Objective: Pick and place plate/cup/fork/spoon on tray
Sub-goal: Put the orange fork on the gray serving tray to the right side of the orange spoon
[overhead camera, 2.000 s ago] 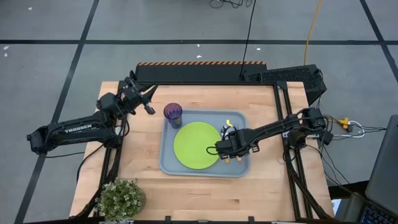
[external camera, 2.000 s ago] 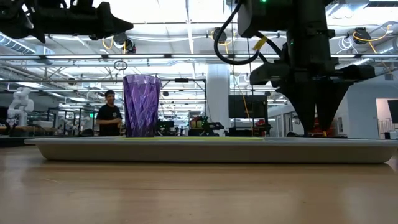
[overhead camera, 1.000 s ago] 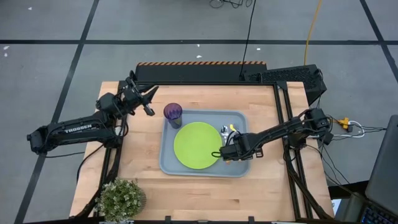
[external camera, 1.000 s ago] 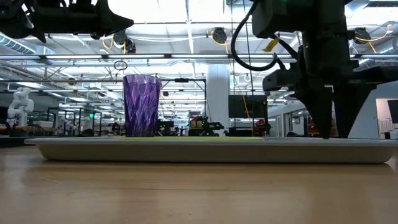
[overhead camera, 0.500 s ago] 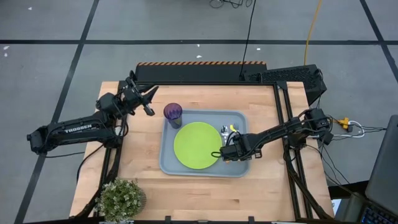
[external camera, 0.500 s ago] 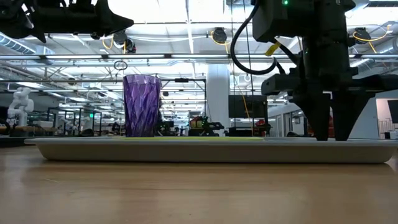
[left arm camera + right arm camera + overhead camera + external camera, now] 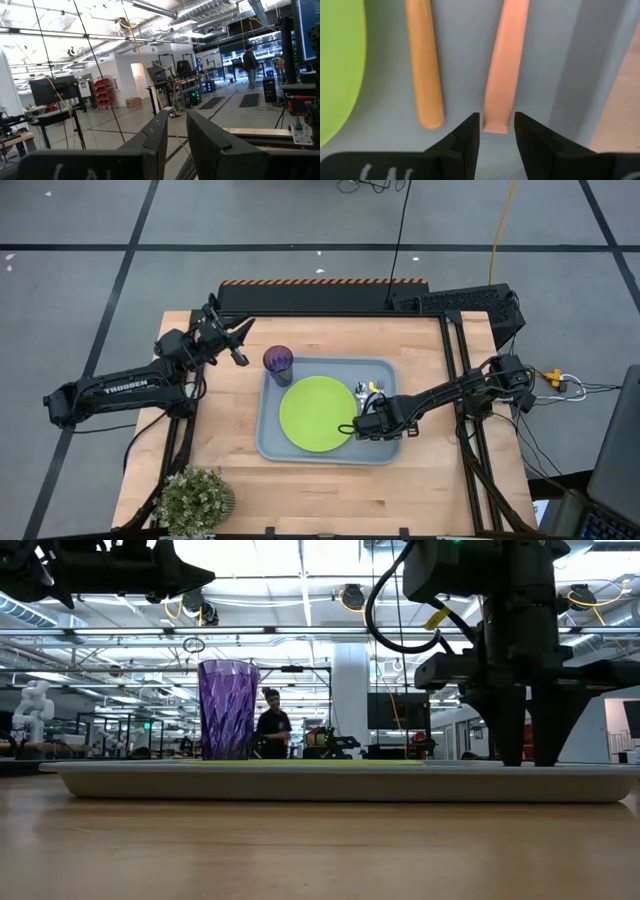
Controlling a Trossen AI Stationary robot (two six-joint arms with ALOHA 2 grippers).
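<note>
Right hand (image 7: 496, 131) low over grey-blue rectangular tray (image 7: 272, 442) at plate's three o'clock, slightly open, gripping nothing, fingers straddling an orange handle's end (image 7: 496, 121); left hand (image 7: 241, 343) idle at cup's ten o'clock, narrowly parted, empty.

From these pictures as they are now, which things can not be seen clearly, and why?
- Fork and spoon heads: in the right wrist view only two orange handles show, cut by the edge, so which is which is unclear.
- Same heads in the high view: too small, with the handles under the right gripper.
- Plate: low view shows only a thin green line behind the tray rim.
</note>
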